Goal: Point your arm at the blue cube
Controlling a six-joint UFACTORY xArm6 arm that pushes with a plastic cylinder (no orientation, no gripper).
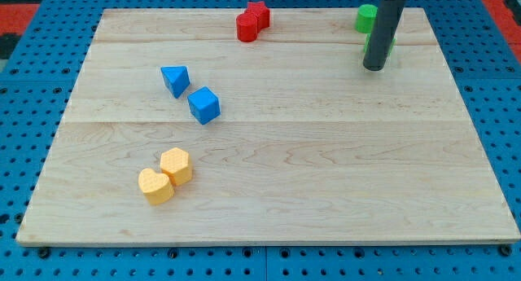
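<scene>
The blue cube (pixel 204 105) sits on the wooden board (pixel 326 175) left of centre. A blue triangular block (pixel 175 79) lies just up and left of it, almost touching. My tip (pixel 375 67) rests on the board near the view's top right, far to the right of the blue cube and slightly higher in the view. The rod rises from it and partly hides a green block (pixel 390 43).
A green cylinder (pixel 366 19) stands at the top right beside the rod. Two red blocks (pixel 252 22) touch each other at the top centre. Two yellow blocks (pixel 165 176) sit together at the lower left. A blue pegboard (pixel 24 110) surrounds the board.
</scene>
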